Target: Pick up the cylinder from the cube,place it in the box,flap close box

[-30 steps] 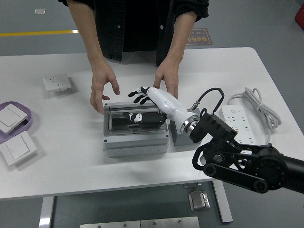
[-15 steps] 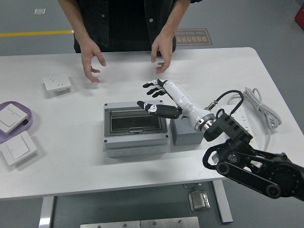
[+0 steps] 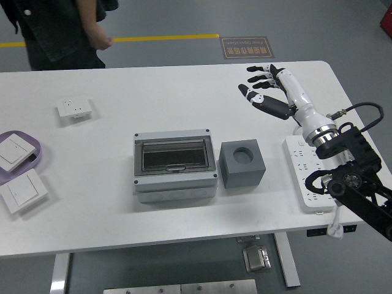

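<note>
The grey box (image 3: 175, 164) sits at the table's middle with its clear flap lid down. Right beside it stands the grey cube (image 3: 242, 163), whose round top hole holds nothing. No cylinder shows anywhere in the head view. My right hand (image 3: 262, 89) hovers over the table's far right, well away from cube and box, its fingers (image 3: 256, 79) spread and holding nothing. The left arm is out of sight.
A white power strip (image 3: 309, 174) with its cable lies at the right edge under my right arm. A wall socket (image 3: 75, 108) lies far left; switches sit on a purple tray (image 3: 24, 146) and beside it (image 3: 23, 190). A person (image 3: 61, 27) stands at the far left corner.
My right hand has pulled back from over the box to the far right. The person's hands left the table and the person stepped away to the left.
</note>
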Controlling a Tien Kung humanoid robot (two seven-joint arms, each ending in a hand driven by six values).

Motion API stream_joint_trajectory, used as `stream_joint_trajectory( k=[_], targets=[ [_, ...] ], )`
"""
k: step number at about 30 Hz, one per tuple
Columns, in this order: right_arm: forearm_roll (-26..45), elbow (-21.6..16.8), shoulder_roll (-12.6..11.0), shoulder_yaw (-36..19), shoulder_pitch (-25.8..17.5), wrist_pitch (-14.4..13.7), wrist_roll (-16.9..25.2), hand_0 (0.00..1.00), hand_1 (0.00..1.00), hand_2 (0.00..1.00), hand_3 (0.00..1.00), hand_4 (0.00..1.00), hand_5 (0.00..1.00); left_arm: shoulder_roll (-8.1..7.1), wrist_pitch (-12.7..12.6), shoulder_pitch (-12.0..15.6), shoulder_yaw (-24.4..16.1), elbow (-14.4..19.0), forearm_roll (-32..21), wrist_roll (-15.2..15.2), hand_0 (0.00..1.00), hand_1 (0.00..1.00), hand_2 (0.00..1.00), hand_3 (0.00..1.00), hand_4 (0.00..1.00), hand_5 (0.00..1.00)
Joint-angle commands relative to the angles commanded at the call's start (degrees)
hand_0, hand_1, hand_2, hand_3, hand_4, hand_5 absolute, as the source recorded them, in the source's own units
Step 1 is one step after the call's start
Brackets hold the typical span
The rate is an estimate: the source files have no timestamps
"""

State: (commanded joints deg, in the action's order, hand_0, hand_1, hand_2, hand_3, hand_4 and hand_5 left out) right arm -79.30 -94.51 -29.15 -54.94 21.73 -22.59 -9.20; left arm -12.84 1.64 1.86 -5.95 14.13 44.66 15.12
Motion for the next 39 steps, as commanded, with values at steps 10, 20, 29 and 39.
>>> stream_joint_trajectory(
  k=[10,20,29,39],
  targets=[
    [3.6,0.9,0.2,-11.8,-5.4,-0.6,4.6,0.7,0.632,0.657,0.692,0.764,0.425,-0.7,-1.1,-0.5,2.8,-0.2,-2.9,-1.3,0.656,0.64,0.578,0.643,0.707,0.298],
    [6.8,1.8,1.4,-15.0,-7.1,-0.7,6.0,0.71,0.639,0.655,0.692,0.778,0.388,-1.44,-4.1,-0.3,5.2,0.1,-5.5,-5.1,0.653,0.639,0.578,0.642,0.709,0.305],
    [8.1,2.1,2.7,-17.3,-8.4,-0.9,7.1,0.711,0.64,0.655,0.675,0.764,0.421,-1.46,-5.4,0.6,5.1,0.3,-6.2,-6.7,0.645,0.632,0.571,0.634,0.71,0.309],
    [12.7,3.7,3.8,-18.0,-9.5,-1.6,10.5,0.708,0.644,0.654,0.671,0.801,0.419,-1.32,-5.9,0.2,3.0,0.2,-4.9,-7.6,0.632,0.616,0.569,0.632,0.707,0.306]
  ],
)
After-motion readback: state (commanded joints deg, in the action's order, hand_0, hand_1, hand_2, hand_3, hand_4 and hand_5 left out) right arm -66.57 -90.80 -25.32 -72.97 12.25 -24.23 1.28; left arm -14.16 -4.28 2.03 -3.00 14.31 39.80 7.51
